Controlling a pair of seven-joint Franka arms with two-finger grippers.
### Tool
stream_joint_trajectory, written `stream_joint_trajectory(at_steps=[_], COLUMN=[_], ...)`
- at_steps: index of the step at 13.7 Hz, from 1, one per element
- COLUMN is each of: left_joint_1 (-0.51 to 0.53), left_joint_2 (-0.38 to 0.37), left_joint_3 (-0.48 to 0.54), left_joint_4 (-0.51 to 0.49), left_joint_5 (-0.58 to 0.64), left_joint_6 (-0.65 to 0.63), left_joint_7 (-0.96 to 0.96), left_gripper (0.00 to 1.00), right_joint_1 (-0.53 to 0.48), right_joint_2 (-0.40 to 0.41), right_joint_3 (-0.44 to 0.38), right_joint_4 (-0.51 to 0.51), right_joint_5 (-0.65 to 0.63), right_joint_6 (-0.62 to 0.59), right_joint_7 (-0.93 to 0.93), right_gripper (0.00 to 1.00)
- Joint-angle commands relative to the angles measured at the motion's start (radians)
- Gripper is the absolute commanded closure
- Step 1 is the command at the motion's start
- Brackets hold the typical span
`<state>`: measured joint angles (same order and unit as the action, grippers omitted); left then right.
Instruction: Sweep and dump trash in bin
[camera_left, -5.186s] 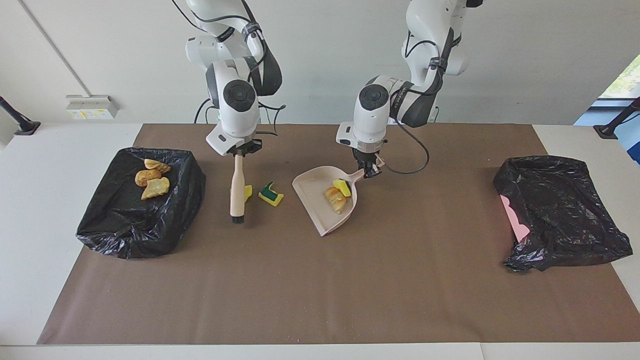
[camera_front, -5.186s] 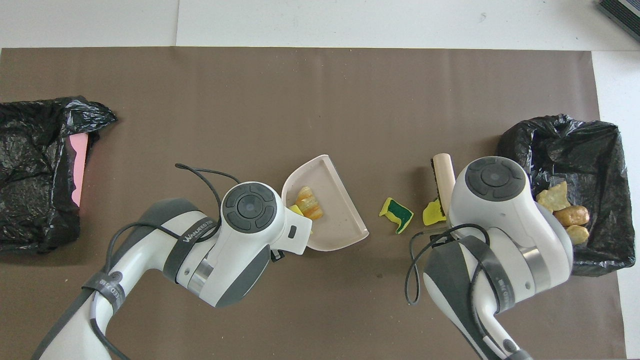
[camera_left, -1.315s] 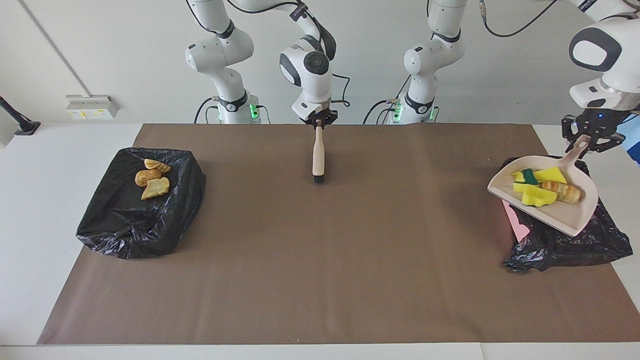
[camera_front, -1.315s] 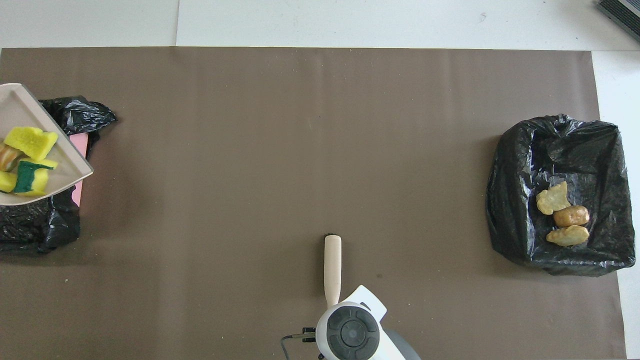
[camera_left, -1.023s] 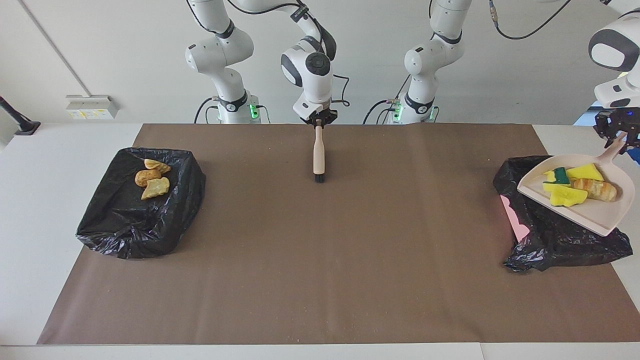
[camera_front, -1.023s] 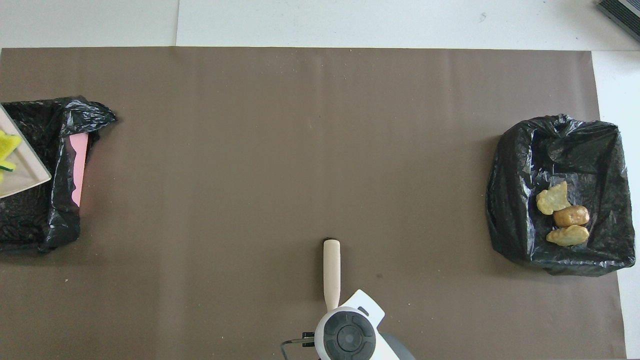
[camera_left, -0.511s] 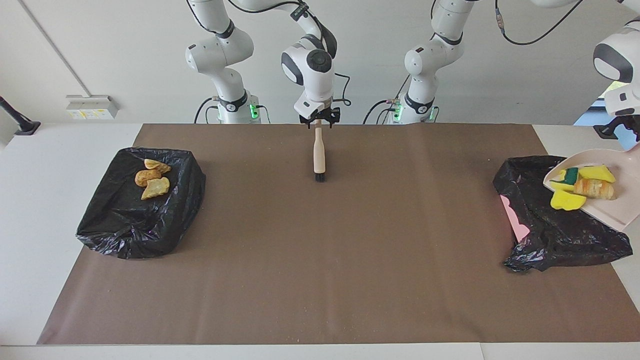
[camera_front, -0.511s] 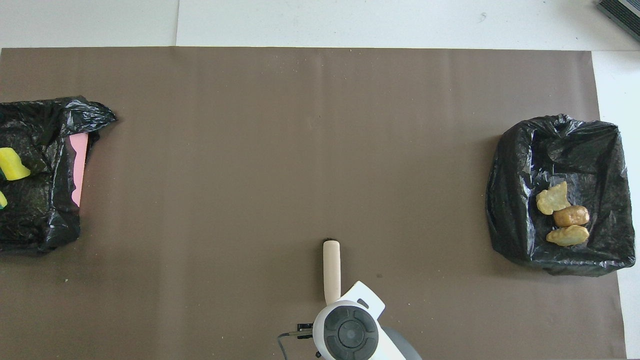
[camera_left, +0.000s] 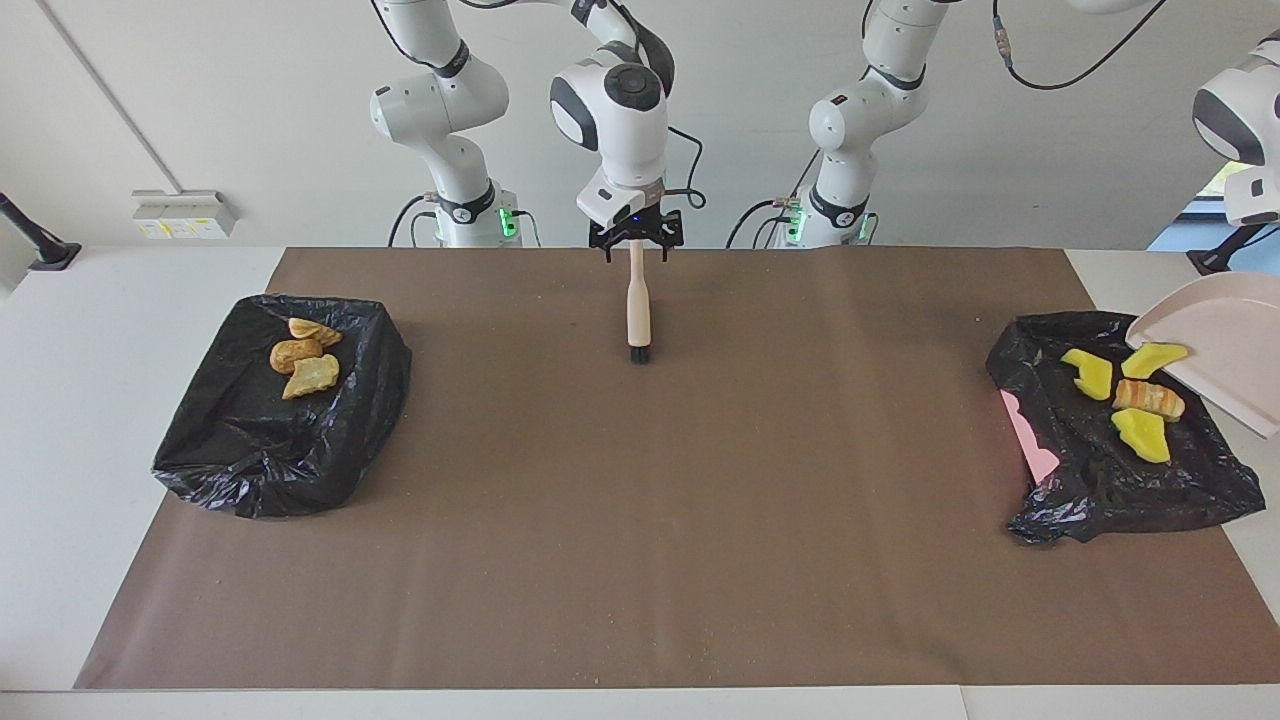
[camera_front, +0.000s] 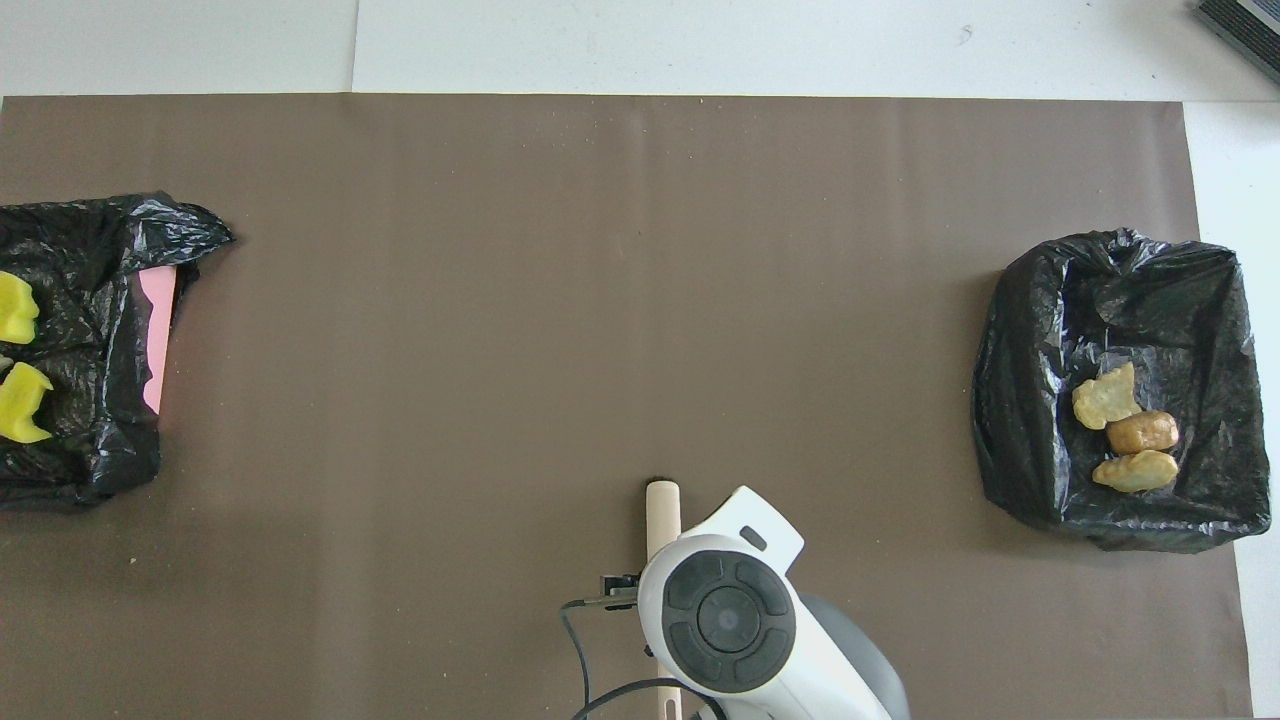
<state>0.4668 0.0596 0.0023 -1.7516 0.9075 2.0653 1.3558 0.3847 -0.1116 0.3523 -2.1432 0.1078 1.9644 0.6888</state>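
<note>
Right claw (camera_left: 636, 240) spread above brush (camera_left: 636, 310) handle

sponge pieces (camera_left: 1140, 434) in bin (camera_left: 1060, 490), brush (camera_left: 637, 310) midtable

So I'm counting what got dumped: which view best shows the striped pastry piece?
The facing view: the striped pastry piece lies whole in the black-lined bin at the left arm's end, among three yellow sponge pieces. The overhead view cuts that bin at its edge, showing two yellow pieces and no recognisable pastry.
</note>
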Motion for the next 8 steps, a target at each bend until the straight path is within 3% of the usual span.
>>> stream_joint_trajectory(at_steps=[1, 4, 8], left_joint_1=[-0.003, -0.016, -0.108], left_joint_2=[-0.004, -0.021, -0.061], left_joint_3=[-0.007, -0.025, -0.044], left_joint_4=[0.053, 0.125, 0.109], left_joint_5=[0.048, 0.019, -0.275], left_joint_6=[-0.051, -0.186, -0.333], left_joint_7=[0.019, 0.054, 0.03], left_gripper=[1.0, 1.0, 1.0], right_joint_1=[-0.052, -0.131, -0.266], right_joint_2=[0.012, 0.01, 0.006], right_joint_3=[0.005, 0.005, 0.002], right_joint_4=[0.103, 0.189, 0.304], right_joint_5=[-0.051, -0.077, -0.079], right_joint_6=[-0.062, -0.111, -0.208], right_joint_7=[-0.041, -0.116, -0.242], right_gripper=[0.0, 0.0, 0.0])
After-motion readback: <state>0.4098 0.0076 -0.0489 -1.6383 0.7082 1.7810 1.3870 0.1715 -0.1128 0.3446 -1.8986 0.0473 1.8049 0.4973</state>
